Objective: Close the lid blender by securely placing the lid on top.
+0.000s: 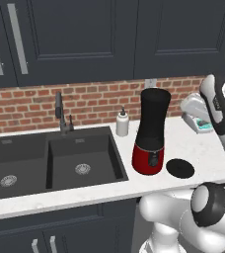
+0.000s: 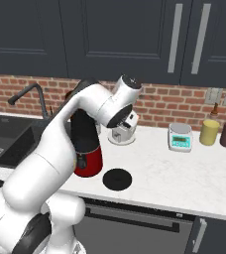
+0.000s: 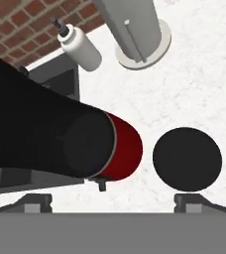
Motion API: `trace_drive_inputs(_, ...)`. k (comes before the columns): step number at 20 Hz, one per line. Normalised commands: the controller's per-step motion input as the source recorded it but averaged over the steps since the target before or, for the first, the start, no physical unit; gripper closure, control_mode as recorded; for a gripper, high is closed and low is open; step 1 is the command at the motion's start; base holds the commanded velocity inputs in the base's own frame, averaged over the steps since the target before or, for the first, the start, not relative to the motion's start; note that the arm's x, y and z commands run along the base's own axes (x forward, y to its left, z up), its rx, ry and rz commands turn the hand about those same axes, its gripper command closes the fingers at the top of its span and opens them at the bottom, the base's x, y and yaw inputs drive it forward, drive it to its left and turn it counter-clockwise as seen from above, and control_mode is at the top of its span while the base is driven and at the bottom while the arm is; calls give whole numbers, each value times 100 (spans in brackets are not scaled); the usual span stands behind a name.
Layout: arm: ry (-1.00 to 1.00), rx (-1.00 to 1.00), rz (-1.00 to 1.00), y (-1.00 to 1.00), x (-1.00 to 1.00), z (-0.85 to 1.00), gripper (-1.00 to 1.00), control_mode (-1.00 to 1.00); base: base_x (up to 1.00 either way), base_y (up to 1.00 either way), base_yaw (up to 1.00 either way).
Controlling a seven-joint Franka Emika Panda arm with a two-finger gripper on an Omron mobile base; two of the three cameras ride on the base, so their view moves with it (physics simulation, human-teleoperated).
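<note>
My end effector (image 3: 113,202) hangs above the bench (image 1: 198,148), its two finger tips (image 3: 35,202) spread wide apart at the bottom corners of the hand view, with nothing between them. In the right base view the end effector (image 2: 124,125) sits near the middle of the frame, high over the white surface.

The lid (image 1: 180,168) lies flat on the bench in the lower right part of the left base view, just beside the blender (image 1: 150,132) and apart from it. In the right base view the lid (image 2: 117,179) shows below centre, to the right of the blender's red base (image 2: 88,161), which my arm partly hides. In the hand view the lid (image 3: 187,158) is a black disc at right of centre, and the blender (image 3: 60,144) stretches in from the left, its jar open at the top.

A white soap bottle (image 1: 122,122) stands behind the blender by the brick wall, next to the dark sink (image 1: 50,158).
</note>
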Motion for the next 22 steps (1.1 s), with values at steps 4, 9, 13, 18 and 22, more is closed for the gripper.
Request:
trace_drive_inputs(4, 3, 10, -11, -97, -12, -25, -100, -100, 0, 0, 0)
trace_drive_inputs(9, 11, -6, -6, -48, -8, -43, -100, -100, 0, 0, 0)
trace_drive_inputs(13, 5, -25, 0, -4, -17, -62, -100, -100, 0, 0, 0)
trace_drive_inputs(18, 0, -22, 4, 0, -35, -51, -100, -100, 0, 0, 0)
trace_drive_inputs(22, 0, -13, 0, 0, -54, -44, -100, -100, 0, 0, 0)
